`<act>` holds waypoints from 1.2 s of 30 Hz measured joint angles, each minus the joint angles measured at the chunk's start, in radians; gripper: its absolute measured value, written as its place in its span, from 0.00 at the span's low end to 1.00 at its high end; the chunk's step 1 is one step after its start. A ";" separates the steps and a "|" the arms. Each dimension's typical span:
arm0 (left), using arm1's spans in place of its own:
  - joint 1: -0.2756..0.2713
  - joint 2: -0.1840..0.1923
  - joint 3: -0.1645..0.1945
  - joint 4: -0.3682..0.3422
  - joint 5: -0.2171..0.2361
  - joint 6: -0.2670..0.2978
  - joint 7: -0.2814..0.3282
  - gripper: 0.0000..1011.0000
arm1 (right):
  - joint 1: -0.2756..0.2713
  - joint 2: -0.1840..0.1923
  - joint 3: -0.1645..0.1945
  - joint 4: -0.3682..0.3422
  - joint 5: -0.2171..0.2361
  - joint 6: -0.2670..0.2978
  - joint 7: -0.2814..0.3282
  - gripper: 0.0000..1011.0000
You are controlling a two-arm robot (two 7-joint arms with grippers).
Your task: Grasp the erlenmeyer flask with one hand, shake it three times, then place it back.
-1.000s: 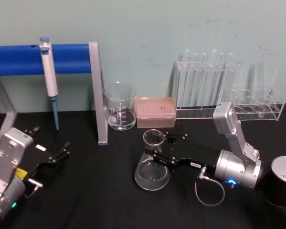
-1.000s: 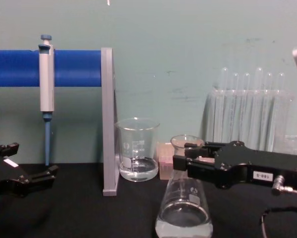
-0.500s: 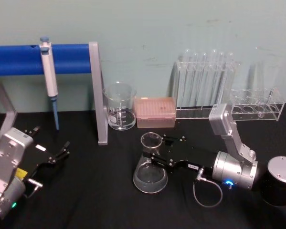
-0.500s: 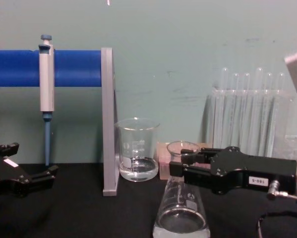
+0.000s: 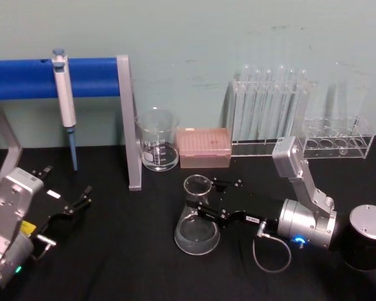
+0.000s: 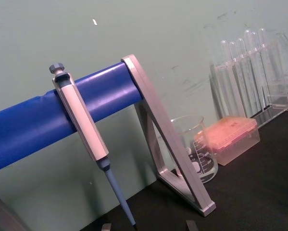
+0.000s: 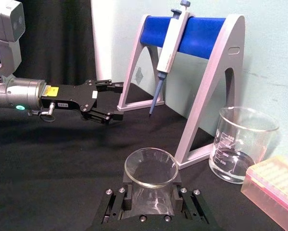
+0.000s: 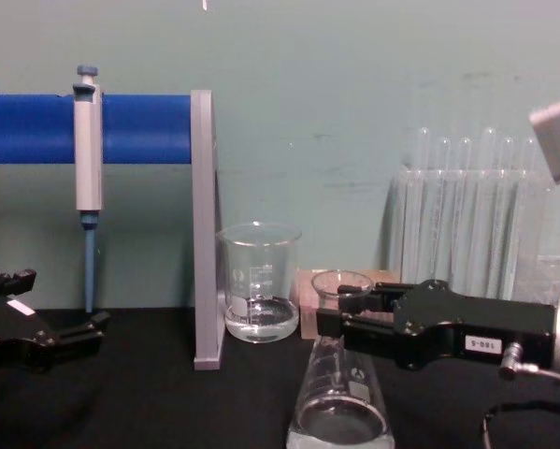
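Head view: erlenmeyer flask (image 5: 197, 219) upright on the black table (image 5: 125, 263), near the middle and a little to the right, long axis vertical, flared rim upward, wide flat base down on the cloth. Clear glass cone, white marks on the wall, a shallow layer of clear liquid at the bottom. Right gripper (image 5: 208, 199) reaching in from the right, level with the table, black fingers closed around the narrow neck just below the rim; boxy black body with a small white label, metal connector and a looped cable behind it. Seen from the right wrist view, rim (image 7: 151, 167) round and open between the two fingers (image 7: 116, 204).

Left gripper (image 5: 67, 194) parked at the left edge, well apart from the flask, fingers spread and holding nothing.

Behind the flask, along the pale green wall: cylindrical glass beaker (image 5: 157, 147) with a little clear liquid, a pink tip box (image 5: 204, 147) just beside it, clear racks of tall test tubes (image 5: 269, 110) farther right. On the left, a grey frame with a blue bar (image 5: 24, 78) and a pipette (image 5: 64, 100) hanging tip down. Black cylinder with a grey lid (image 5: 366, 238) at the right edge. Table cover matte black, wall flat and scuffed
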 joint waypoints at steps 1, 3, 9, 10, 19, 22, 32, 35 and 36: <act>0.000 0.000 0.000 0.000 0.000 0.000 0.000 0.99 | 0.001 0.000 0.000 0.001 0.001 0.002 0.000 0.45; 0.000 0.000 0.000 0.000 0.000 0.000 0.000 0.99 | 0.001 -0.001 0.000 0.002 0.002 0.004 0.000 0.45; 0.000 0.000 0.000 0.000 0.000 0.000 0.000 0.99 | 0.002 -0.001 -0.001 0.005 0.005 0.013 -0.002 0.45; 0.000 0.000 0.000 0.000 0.000 0.000 0.000 0.99 | 0.002 -0.001 -0.001 0.005 0.005 0.013 -0.003 0.45; 0.000 0.000 0.000 0.000 0.000 0.000 0.000 0.99 | 0.000 0.000 0.000 0.002 0.002 0.013 -0.010 0.45; 0.000 0.000 0.000 0.000 0.000 0.000 0.000 0.99 | 0.000 0.000 0.000 0.002 0.002 0.014 -0.010 0.45; 0.000 0.000 0.000 0.000 0.000 0.000 0.000 0.99 | 0.000 0.000 0.000 0.002 0.001 0.015 -0.009 0.45; 0.000 0.000 0.000 0.000 0.000 0.000 0.000 0.99 | 0.000 0.000 0.000 0.002 0.001 0.015 -0.009 0.45; 0.000 0.000 0.000 0.000 0.000 0.000 0.000 0.99 | 0.000 0.000 0.000 0.002 0.000 0.015 -0.009 0.46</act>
